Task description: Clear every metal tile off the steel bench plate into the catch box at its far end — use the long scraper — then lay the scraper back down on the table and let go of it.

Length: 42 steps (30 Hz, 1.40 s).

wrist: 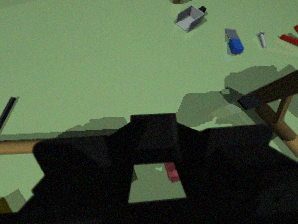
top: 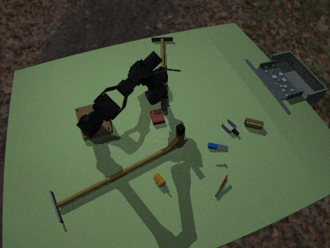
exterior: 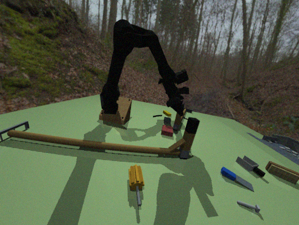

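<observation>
My gripper [top: 165,89] [exterior: 182,111] [wrist: 149,122] is shut on the upright grip of a wooden-handled scraper [top: 162,54] [exterior: 179,120] [wrist: 15,146]. Its handle runs to the back, ending in a dark crosswise head [top: 162,39]. The grip's foot is low; I cannot tell if it touches the table. Another long wooden-handled tool [top: 135,167] [exterior: 109,146] lies across the front, its grip upright. The steel bench plate [top: 272,88] at the far right bears several pale metal tiles [top: 280,74]. The catch box [top: 316,96] adjoins its far end; no tile shows on its visible floor.
A red block [top: 157,117] [exterior: 167,130] lies near the held grip. A yellow screwdriver [top: 159,180] [exterior: 136,177], a blue-handled scraper [top: 212,145] [exterior: 228,173], a small scoop [top: 230,127], a brown block [top: 253,123], a bolt [top: 221,164] and a red pen-like tool [top: 223,183] lie toward the right and front.
</observation>
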Available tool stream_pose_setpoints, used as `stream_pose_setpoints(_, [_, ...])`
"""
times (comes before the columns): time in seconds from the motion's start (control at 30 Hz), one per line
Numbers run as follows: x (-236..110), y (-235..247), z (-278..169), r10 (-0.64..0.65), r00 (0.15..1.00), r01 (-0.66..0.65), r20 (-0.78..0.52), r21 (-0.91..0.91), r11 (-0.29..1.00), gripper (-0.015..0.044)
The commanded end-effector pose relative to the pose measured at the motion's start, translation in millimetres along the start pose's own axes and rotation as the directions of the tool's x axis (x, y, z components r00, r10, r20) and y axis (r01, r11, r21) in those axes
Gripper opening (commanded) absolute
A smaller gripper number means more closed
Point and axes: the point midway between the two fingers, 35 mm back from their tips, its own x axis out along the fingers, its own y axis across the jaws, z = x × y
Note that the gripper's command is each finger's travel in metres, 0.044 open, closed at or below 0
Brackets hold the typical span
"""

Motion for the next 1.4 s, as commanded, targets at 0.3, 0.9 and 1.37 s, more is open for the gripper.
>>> stream_pose_setpoints(0.3, [-7.0,-4.6,-8.5,0.0,1.0,0.0,0.014,0.002,1.0,0.0])
stream_pose_setpoints(0.9, [-12.6,-3.4,-2.4,0.0,1.0,0.0,0.004,0.003,1.0,0.044])
stream_pose_setpoints(1.37, [-48.2,-2.6,25.5,-0.005,1.0,0.005,0.011,0.012,1.0,0.044])
